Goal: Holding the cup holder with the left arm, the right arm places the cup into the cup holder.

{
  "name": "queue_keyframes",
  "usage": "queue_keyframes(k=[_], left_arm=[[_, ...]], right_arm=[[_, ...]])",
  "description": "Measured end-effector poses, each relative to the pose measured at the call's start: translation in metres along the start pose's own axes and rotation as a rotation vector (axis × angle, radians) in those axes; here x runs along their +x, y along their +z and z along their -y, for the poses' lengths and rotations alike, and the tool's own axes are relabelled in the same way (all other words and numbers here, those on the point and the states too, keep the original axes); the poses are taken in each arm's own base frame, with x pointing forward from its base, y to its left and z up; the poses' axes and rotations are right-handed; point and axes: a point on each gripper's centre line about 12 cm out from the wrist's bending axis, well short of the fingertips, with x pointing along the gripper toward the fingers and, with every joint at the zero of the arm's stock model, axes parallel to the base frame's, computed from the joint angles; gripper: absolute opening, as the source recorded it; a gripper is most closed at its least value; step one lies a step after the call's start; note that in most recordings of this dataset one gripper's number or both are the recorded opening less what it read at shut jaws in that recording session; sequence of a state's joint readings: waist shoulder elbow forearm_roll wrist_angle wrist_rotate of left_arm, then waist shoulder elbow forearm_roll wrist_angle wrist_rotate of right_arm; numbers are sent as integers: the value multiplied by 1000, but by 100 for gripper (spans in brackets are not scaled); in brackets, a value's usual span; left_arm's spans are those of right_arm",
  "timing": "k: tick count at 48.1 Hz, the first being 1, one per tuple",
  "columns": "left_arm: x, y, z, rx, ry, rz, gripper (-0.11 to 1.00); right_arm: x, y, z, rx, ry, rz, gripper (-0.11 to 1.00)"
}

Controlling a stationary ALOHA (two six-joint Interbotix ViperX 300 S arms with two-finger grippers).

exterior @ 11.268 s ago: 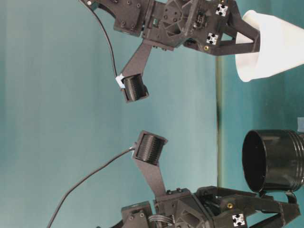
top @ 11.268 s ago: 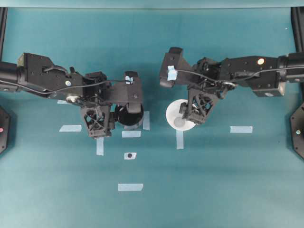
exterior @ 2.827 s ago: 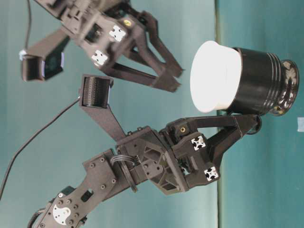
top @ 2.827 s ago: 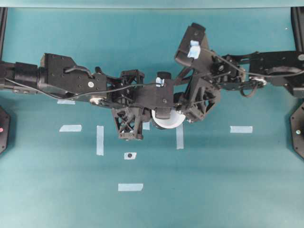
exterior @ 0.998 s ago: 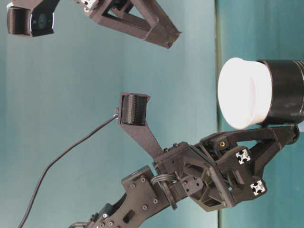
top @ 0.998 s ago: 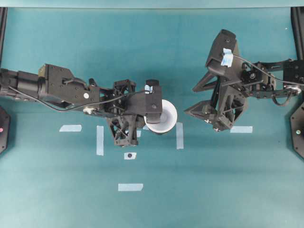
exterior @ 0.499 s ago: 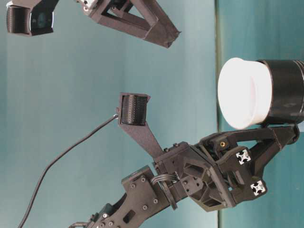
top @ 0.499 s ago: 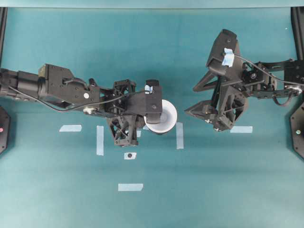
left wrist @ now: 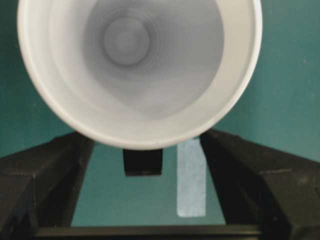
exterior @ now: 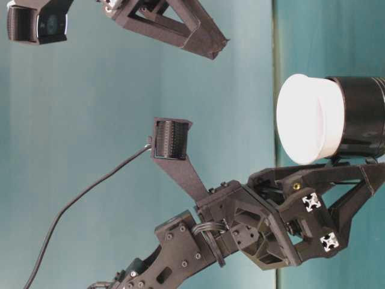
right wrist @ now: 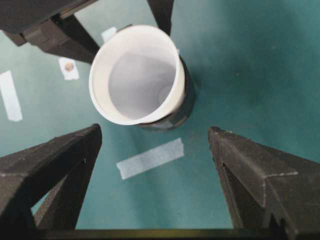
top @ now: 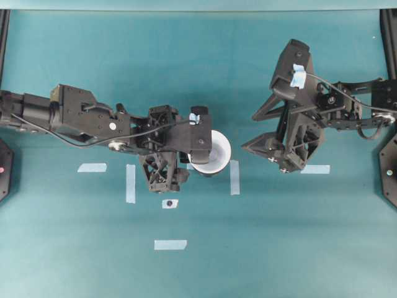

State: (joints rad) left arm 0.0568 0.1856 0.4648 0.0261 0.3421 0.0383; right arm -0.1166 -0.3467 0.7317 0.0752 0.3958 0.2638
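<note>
While the cup [top: 213, 151] sits nested in the cup holder [exterior: 361, 117], its white rim standing well clear of the black wall, both rest on the teal table [top: 279, 248] near its middle, closer to the far edge than the near one. The left gripper [left wrist: 145, 200] has its 2 jaws spread wide, 1 on either side of the holder's handle, and neither jaw touches the cup or the holder in the left wrist view. In the table-level view the fingers [exterior: 325, 177] lie just beside the holder's wall. The right gripper [top: 265, 133] hangs apart, toward the right edge of the table, its jaws fully spread and holding nothing; its wrist view looks down on the cup from a distance. A strip of pale tape [right wrist: 150, 158] lies on the surface near the holder's base, and more strips [top: 170, 244] dot the table toward the near edge.
</note>
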Motion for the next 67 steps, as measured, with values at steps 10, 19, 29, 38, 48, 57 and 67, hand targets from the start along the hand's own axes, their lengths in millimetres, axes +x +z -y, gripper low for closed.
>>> queue_keyframes(k=[10, 19, 29, 38, 48, 57, 67], left_arm=[[-2, -2, 1, 1, -2, -26, 88], [-15, 3, 0, 1, 0, -11, 88], [-31, 10, 0, -3, 2, 29, 88], [-46, 8, -1, -6, 4, 41, 88], [-58, 6, -1, -8, 4, 58, 88], [-69, 8, -1, -8, 6, 81, 88], [-74, 6, -1, -8, 6, 87, 88]], right_arm=[[0, -1, -2, -4, 4, -2, 93], [0, -1, -3, -6, 6, -2, 93], [0, -3, -3, -7, 8, -5, 93], [-1, -5, -5, -14, 12, -8, 93], [-3, -7, -5, -15, 14, -7, 93], [-5, -8, -4, -15, 15, -4, 93], [-8, -11, -3, -15, 15, -3, 93]])
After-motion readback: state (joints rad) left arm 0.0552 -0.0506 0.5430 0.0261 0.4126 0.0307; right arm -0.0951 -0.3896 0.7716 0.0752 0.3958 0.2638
